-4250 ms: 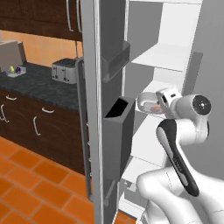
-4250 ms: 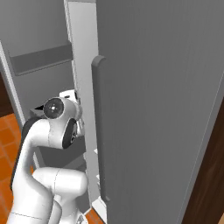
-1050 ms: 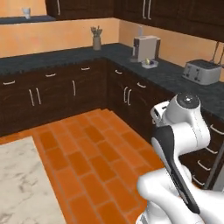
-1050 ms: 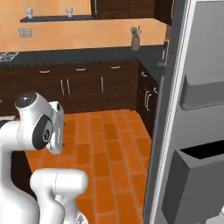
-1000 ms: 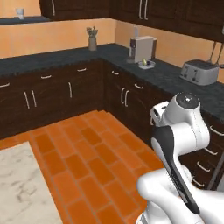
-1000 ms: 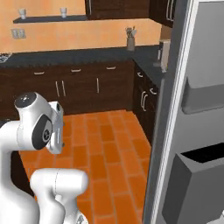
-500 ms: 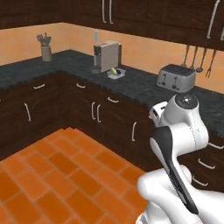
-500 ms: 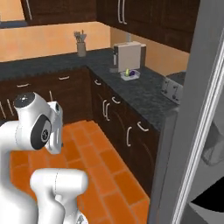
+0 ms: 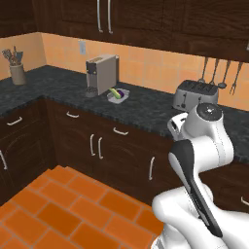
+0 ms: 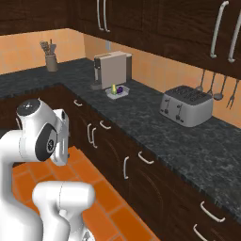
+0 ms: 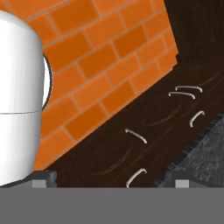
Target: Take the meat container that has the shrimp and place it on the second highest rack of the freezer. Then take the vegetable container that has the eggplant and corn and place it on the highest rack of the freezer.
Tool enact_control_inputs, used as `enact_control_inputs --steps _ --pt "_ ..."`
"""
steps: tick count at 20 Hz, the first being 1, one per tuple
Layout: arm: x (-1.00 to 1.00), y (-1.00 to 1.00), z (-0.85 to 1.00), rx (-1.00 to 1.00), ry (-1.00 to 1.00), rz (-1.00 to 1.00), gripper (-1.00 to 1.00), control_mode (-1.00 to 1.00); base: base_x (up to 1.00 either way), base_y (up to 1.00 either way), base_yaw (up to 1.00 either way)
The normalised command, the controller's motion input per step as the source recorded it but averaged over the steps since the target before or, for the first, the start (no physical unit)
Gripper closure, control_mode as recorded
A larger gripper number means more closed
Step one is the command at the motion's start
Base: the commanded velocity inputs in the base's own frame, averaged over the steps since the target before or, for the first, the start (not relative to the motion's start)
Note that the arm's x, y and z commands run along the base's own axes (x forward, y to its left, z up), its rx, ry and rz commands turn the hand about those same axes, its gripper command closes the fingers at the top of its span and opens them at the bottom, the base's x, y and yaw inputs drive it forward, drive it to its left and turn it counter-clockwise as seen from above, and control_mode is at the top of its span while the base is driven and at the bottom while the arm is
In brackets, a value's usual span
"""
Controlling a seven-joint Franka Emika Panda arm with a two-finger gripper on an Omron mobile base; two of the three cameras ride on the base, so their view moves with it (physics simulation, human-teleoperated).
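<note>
The vegetable container (image 9: 118, 95) is a small clear tray with a purple eggplant and yellow-green corn. It sits on the dark counter next to the coffee machine, also seen as the vegetable container (image 10: 117, 91) in the right base view. My gripper (image 11: 111, 180) is open and empty, its fingertips (image 11: 43, 177) far apart. It points down at the orange floor and the dark drawer fronts, well away from the tray. My arm is folded close to the base. The meat container with the shrimp and the freezer are out of view.
A grey coffee machine (image 9: 102, 73) and a silver toaster (image 9: 195, 95) stand on the black stone counter (image 9: 146, 109). A utensil holder (image 9: 17, 73) stands at the far left. Dark cabinets run below and above, and orange tiled floor (image 9: 58, 209) lies in front.
The base has turned and driven, so the whole view swung from the open freezer past the kitchen corner to this counter run. The arm drew back from the freezer into its folded pose and the gripper stayed open.
</note>
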Motion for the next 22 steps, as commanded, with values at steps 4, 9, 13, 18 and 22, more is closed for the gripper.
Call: enact_control_inputs --steps 4,9,13,18,22 --pt "0.0 0.0 0.0 0.0 0.0 0.0 -1.0 1.0 1.0 0.8 -0.25" --pt "0.0 0.0 0.0 0.0 0.0 0.0 -1.0 1.0 1.0 0.78 -0.43" --pt "0.0 0.0 0.0 0.0 0.0 0.0 -1.0 1.0 1.0 0.71 -0.58" --pt "0.0 0.0 0.0 0.0 0.0 0.0 -1.0 1.0 0.99 0.72 -0.56" --pt "0.0 0.0 0.0 0.0 0.0 0.0 -1.0 1.0 0.78 0.64 -0.46"
